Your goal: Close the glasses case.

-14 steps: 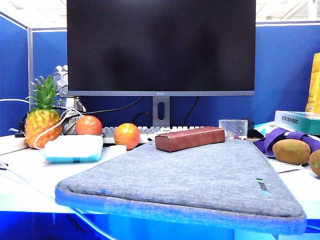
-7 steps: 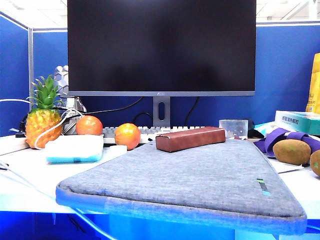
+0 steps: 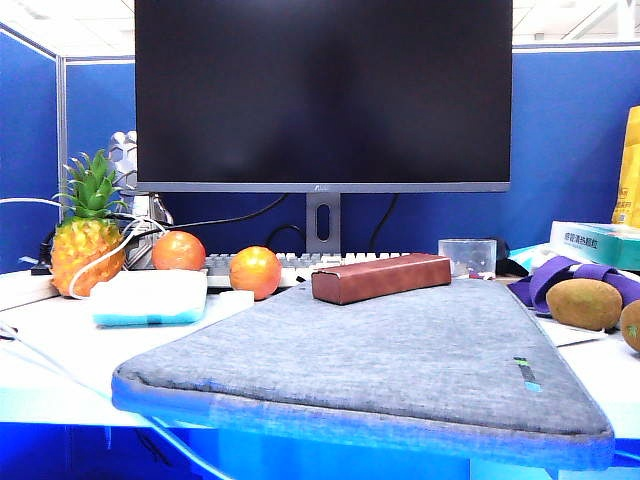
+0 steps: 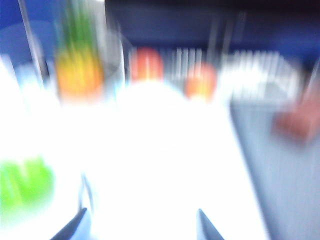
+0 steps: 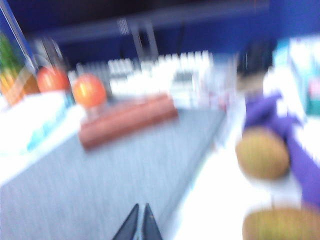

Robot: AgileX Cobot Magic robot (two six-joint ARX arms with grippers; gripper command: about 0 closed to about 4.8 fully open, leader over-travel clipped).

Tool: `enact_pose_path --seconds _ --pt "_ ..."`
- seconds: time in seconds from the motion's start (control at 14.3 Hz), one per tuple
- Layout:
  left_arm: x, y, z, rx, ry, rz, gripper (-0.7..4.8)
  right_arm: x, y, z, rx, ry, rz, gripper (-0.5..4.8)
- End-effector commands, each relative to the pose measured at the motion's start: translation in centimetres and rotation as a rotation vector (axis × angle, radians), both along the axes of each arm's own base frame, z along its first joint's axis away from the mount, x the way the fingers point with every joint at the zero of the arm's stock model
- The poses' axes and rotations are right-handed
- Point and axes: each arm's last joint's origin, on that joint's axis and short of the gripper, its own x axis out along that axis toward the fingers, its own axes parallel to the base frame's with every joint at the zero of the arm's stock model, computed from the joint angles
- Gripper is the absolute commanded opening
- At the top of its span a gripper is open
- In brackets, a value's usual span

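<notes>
The glasses case (image 3: 380, 277) lies lid-down at the grey sleeve's (image 3: 400, 370) far edge, unmoved, left gripper (image 4: 142, 225) half open, right gripper (image 5: 139, 223) pinched empty: job looks done.

Neither arm shows in the exterior view. Left claw (image 4: 140, 227): only two dark fingertips in the blurred wrist view, set partly apart, nothing between them. Right claw (image 5: 138, 225): fingertips pressed together, empty, seen against a blurred background.
</notes>
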Motion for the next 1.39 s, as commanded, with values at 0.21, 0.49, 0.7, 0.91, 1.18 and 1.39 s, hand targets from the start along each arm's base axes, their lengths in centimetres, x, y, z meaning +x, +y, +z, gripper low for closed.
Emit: enact_pose_path --seconds 0.21,0.49,0.7,0.91,1.18,1.39 --pt "0.41 -0.08 -2.73 0.001 0.102 -0.01 2.72 -0.03 0.0 -0.39 0.032 0.029 0.0 -0.06" --pt "0.56 0.14 -2.26 0.006 0.051 0.069 2.72 -0.03 -0.01 -0.39 0.031 0.029 -0.001 -0.06" --pt "0.38 0.16 -3.0 0.02 0.127 0.067 2.73 -0.02 -0.01 -0.39 0.031 0.029 -0.001 -0.06" --pt "0.33 0.15 -3.13 0.022 0.142 0.065 2.73 -0.02 -0.01 -0.39 0.031 0.029 -0.001 -0.06" --pt "0.33 0.15 -3.13 0.022 0.142 0.064 2.73 -0.02 -0.01 -0.39 0.031 0.029 -0.001 -0.06" --pt "0.33 0.15 -3.13 0.022 0.142 0.065 2.73 -0.02 -0.01 -0.39 0.031 0.029 -0.001 -0.06"
